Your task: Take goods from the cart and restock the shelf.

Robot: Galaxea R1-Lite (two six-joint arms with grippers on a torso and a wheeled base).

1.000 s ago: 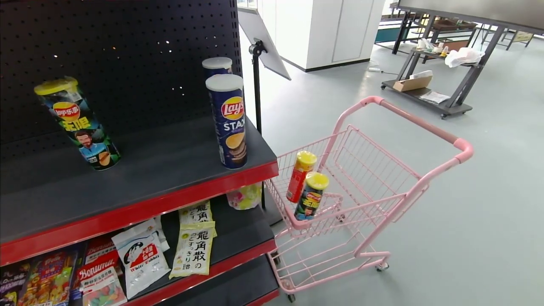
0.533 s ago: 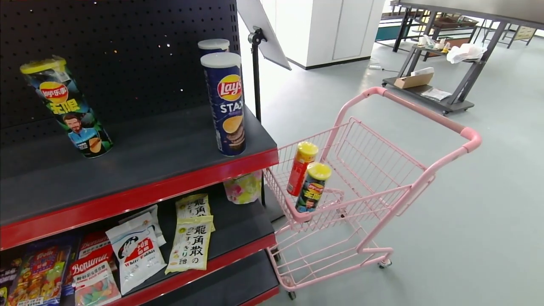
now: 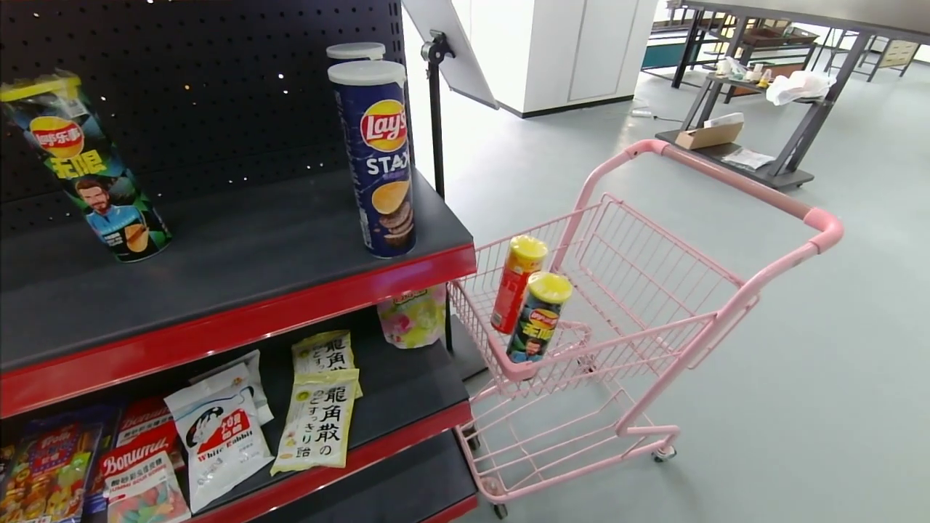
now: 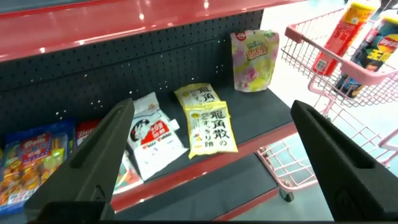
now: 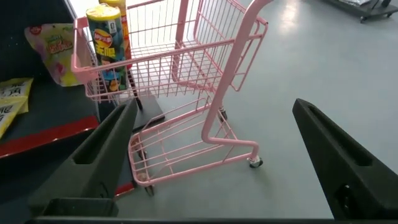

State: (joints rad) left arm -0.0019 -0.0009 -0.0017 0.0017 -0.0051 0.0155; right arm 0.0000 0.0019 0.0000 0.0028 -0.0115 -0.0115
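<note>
Left gripper [image 4: 214,155]: fingers spread wide, nothing between them, touching nothing; the lower shelf's bags [image 4: 208,127] lie beyond it. Right gripper [image 5: 214,155]: likewise wide open and empty, with the cart [image 5: 239,56] beyond it. Goods: red can [image 3: 516,285] and black can [image 3: 539,319] stand close together, slightly tilted, in the basket corner nearest the shelf [image 3: 240,254]. The cart's front rim sits just beside the shelf's right end, below the red lip [image 3: 305,305]. On the top board, the blue can [image 3: 378,160] stands upright near the right front edge and the left can [image 3: 94,181] leans at far left; a wide stretch of dark board shows between them. Grey floor [image 3: 835,407] spreads past the cart handle.
</note>
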